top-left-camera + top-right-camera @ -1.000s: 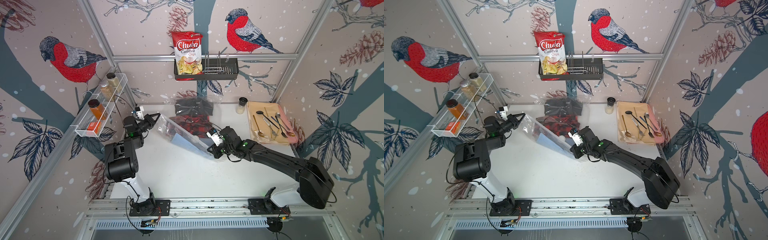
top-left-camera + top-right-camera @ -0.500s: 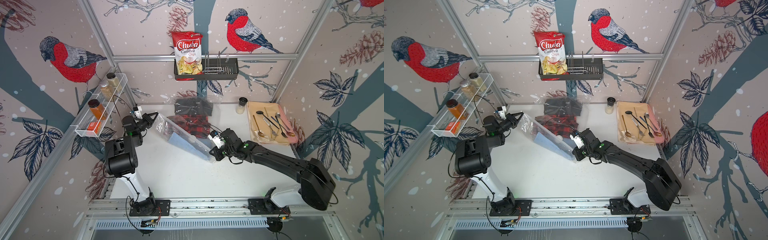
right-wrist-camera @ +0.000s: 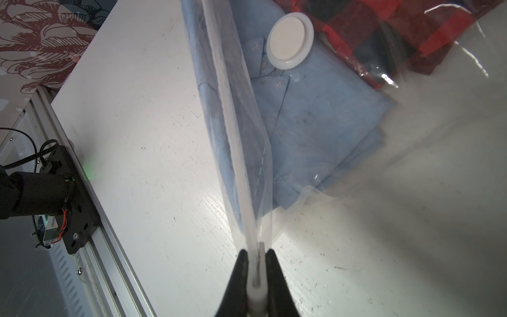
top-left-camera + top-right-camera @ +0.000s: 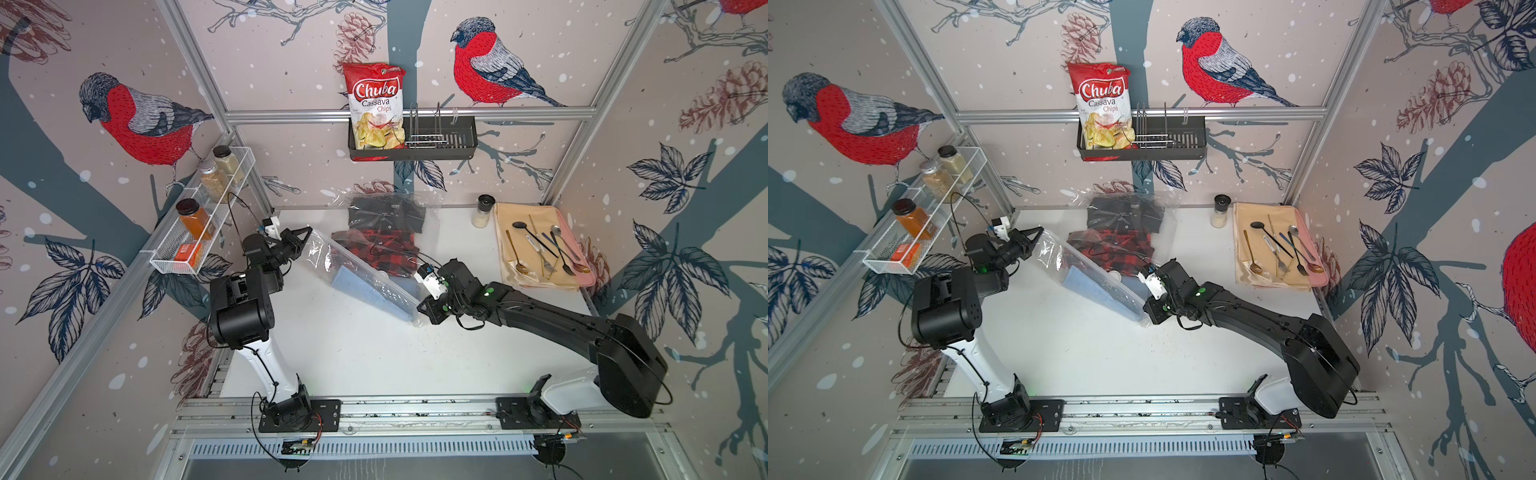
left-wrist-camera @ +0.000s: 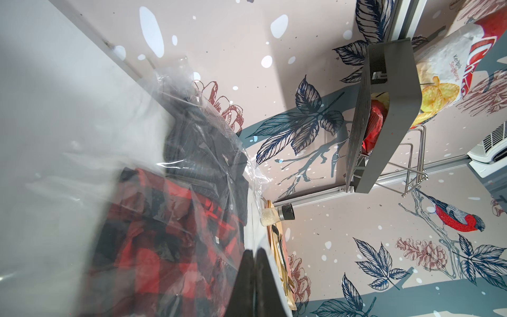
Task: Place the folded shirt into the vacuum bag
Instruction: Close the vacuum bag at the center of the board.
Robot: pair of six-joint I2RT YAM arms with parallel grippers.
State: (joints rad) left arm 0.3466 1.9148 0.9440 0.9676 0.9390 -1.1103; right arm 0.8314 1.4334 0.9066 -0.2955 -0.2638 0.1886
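While your left end effector (image 4: 308,231) and right end effector (image 3: 256,254) clamp shut on the zip edge of the clear crinkly plastic vacuum bag (image 4: 357,266), slanting across the white bench (image 4: 353,353), the light-blue folded shirt (image 3: 315,123) appears inside it, nearer the right arm, long axis along that edge, collar toward the round white valve (image 3: 290,41).

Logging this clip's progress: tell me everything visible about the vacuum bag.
The vacuum bag is clear, crinkly plastic with a round white valve. Its zip edge is lifted and stretched between the left end effector and right end effector, both shut on it. A folded blue shirt shows through it.
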